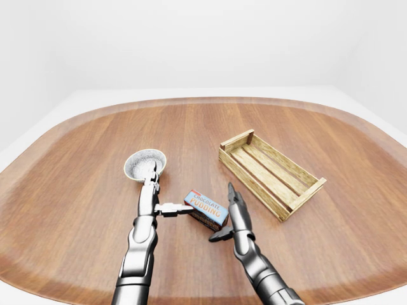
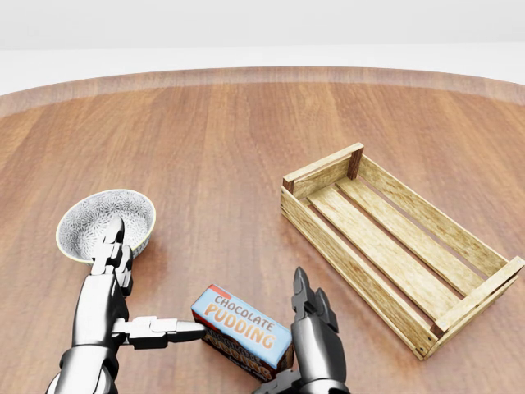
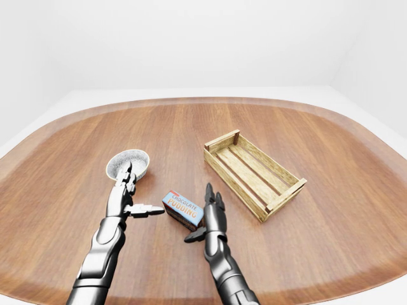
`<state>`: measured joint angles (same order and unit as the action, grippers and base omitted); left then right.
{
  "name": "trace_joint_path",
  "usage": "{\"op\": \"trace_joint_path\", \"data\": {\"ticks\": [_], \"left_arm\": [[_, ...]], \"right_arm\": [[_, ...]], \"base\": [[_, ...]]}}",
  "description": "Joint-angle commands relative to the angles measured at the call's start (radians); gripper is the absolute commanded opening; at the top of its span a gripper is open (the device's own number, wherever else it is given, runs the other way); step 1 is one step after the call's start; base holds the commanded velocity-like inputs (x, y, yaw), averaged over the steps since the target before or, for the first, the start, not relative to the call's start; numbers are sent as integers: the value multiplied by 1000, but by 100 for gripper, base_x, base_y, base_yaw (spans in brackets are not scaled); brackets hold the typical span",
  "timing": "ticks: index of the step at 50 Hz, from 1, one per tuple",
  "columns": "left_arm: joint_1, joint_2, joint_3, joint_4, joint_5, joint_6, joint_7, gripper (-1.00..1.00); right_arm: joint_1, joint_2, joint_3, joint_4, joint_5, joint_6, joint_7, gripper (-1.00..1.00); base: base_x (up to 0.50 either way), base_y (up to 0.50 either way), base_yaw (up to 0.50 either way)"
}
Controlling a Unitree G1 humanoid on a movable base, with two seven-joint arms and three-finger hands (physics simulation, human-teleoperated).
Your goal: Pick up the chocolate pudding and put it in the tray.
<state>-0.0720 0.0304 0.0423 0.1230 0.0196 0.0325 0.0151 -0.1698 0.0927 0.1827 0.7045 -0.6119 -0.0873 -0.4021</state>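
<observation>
Two hands are flanking the chocolate pudding box (image 2: 244, 330), which lies flat on the wooden table (image 2: 230, 148) at the bottom centre of the head view. Left hand (image 2: 123, 308) has its fingers spread, one finger poking sideways so its tip hovers above the box's left end. Right hand (image 2: 305, 328) stands upright with fingers apart, right up against the box's right end, not wrapped around it. Patterned bowl (image 2: 105, 223) sits at left, just above the left hand. Wooden slatted tray (image 2: 394, 246) is off to the right, well apart from the box.
</observation>
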Motion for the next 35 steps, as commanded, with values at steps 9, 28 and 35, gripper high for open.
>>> {"op": "trace_joint_path", "data": {"ticks": [9,28,35], "left_arm": [[7,-4,2,-7,-17,-14,-13,100],[7,-4,2,-7,-18,-14,-13,100],[7,-4,3,-7,-17,-14,-13,100]], "right_arm": [[-64,23,1,151,-79,0,-91,-100],[16,32,18,-56,-45,0,-5,-100],[130,26,65,-337,-10,0,71,-100]], "base": [[0,0,0],[0,0,0],[0,0,0]]}}
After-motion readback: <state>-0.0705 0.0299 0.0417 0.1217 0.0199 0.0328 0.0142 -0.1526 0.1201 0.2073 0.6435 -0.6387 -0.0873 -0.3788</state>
